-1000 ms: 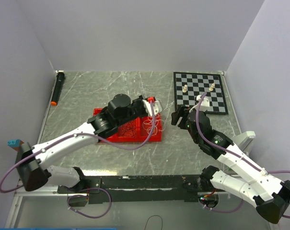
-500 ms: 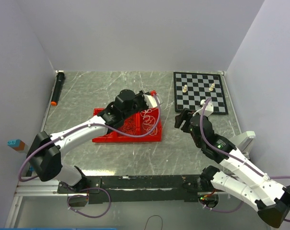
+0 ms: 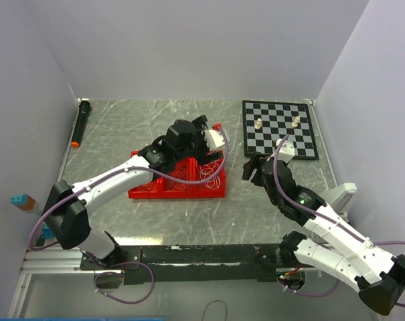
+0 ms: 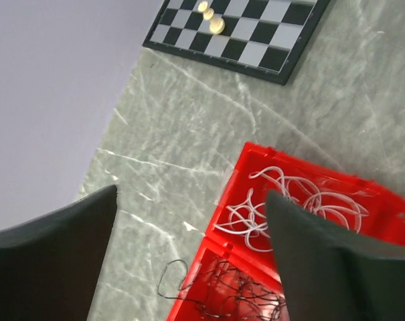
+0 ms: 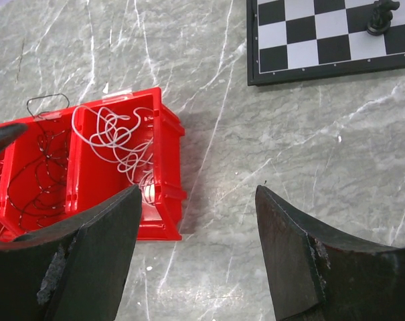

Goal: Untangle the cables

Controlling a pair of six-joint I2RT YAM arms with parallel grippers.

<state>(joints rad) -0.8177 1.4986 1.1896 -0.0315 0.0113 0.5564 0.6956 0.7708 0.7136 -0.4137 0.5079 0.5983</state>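
1. The cables sit in a red divided tray (image 3: 182, 194) at the middle of the counter. They appear sorted by colour: white cables (image 4: 292, 200) coil in the compartment toward the right edge, and black cables (image 4: 239, 291) fill the next one. Red wires cannot be made out against the red plastic.
2. One black loop (image 4: 170, 277) hangs over the tray's far wall onto the counter. Judgement: that strand is not fully stowed.
3. The left gripper (image 4: 192, 195) hovers above the tray's far right corner with its fingers spread wide and nothing between them. It is placed to descend on a strand.
4. The right gripper (image 5: 199, 192) hangs over bare counter between the tray and the right edge, jaws apart and empty. It probably stands clear of the left arm's work.
5. The chessboard (image 3: 279, 117) in the far right corner and the marker (image 3: 79, 124) along the left edge take no part.
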